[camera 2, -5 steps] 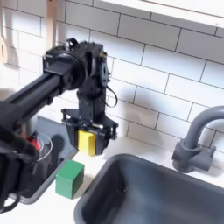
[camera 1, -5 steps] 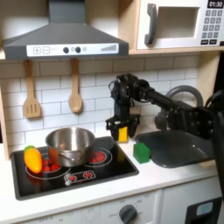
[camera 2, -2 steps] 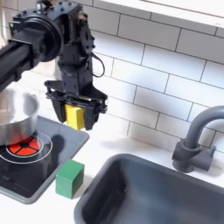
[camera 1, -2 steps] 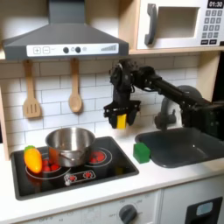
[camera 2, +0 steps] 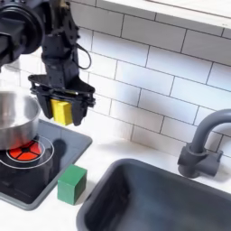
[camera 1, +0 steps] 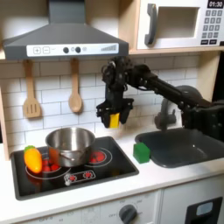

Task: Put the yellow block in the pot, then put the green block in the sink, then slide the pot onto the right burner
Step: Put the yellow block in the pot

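Yellow block [camera 2: 61, 110] in pincer [camera 2: 60, 112], beside pot [camera 2: 15, 118] rim.

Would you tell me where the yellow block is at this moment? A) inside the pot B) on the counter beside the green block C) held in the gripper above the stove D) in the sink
C: the gripper is shut on the yellow block, in the air beside the pot.

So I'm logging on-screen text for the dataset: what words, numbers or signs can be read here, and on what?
"01:30": microwave display, top right in the first exterior view; digits are small, so the reading is uncertain.
Microwave keypad: marks too small to read.
Range hood control panel: symbols too blurred to read.
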`<action>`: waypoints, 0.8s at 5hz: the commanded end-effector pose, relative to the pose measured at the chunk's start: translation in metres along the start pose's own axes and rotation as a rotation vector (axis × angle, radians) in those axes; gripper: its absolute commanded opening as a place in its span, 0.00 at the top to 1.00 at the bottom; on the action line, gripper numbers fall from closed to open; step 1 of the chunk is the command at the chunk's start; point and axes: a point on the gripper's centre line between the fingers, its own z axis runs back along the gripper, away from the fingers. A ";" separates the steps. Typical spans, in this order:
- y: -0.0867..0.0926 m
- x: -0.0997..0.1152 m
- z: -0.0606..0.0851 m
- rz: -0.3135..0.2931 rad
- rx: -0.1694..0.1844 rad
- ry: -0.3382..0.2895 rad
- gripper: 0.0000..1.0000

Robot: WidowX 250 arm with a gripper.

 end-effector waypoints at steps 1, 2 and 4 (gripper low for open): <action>0.032 0.006 0.019 0.074 0.020 -0.042 1.00; 0.044 0.008 0.027 0.109 0.034 -0.065 1.00; 0.074 0.014 0.012 0.187 0.068 -0.027 1.00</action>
